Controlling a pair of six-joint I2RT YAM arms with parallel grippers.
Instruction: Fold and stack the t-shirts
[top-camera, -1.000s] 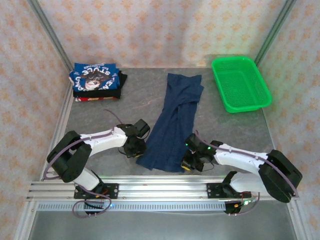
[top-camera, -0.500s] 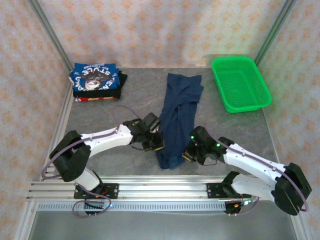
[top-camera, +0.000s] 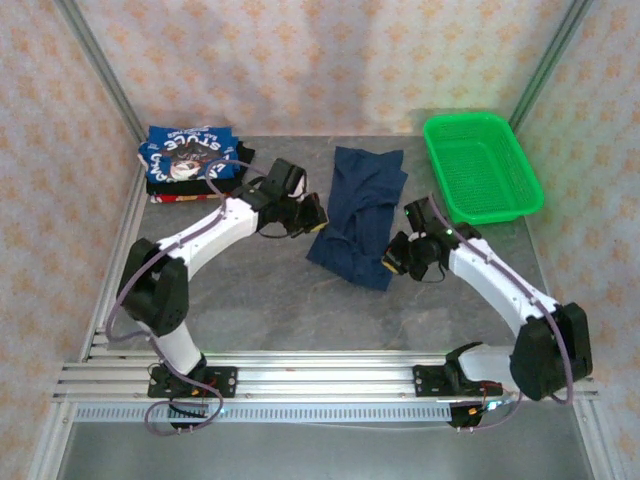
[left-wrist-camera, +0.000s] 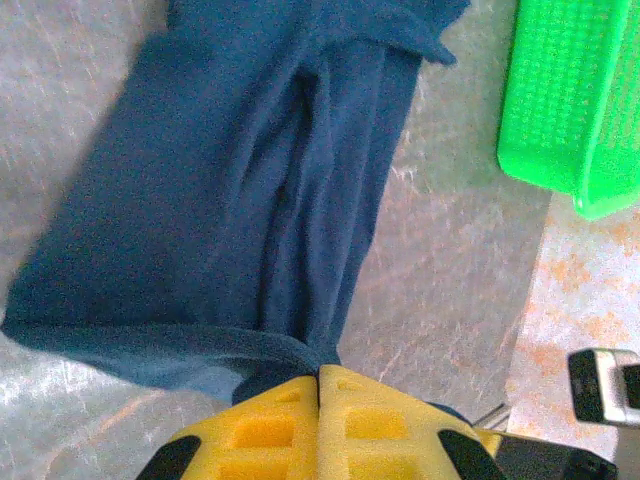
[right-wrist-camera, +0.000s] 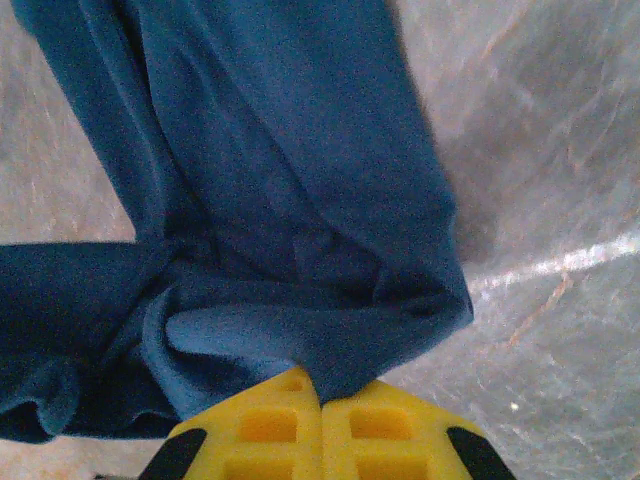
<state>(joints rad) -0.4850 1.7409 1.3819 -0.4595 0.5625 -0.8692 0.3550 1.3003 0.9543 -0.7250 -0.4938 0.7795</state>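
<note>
The dark navy t-shirt (top-camera: 358, 212) lies mid-table, its near end doubled back over the far half. My left gripper (top-camera: 313, 218) is shut on the shirt's left near corner (left-wrist-camera: 300, 352), and my right gripper (top-camera: 394, 262) is shut on the right near corner (right-wrist-camera: 345, 370). Both hold that hem lifted over the cloth, so the fold edge (top-camera: 348, 268) faces the arms. A stack of folded tees (top-camera: 190, 163) sits at the back left, with a blue printed one on top and black and red ones beneath.
A green mesh basket (top-camera: 482, 166) stands at the back right, also seen past the shirt in the left wrist view as a green basket wall (left-wrist-camera: 565, 100). Bare grey tabletop (top-camera: 280, 310) lies between the shirt and the arm bases.
Both grippers have carried the shirt's near hem away from the arm bases toward the back, doubling the long strip over itself. The shirt now covers about two thirds of its former length.
</note>
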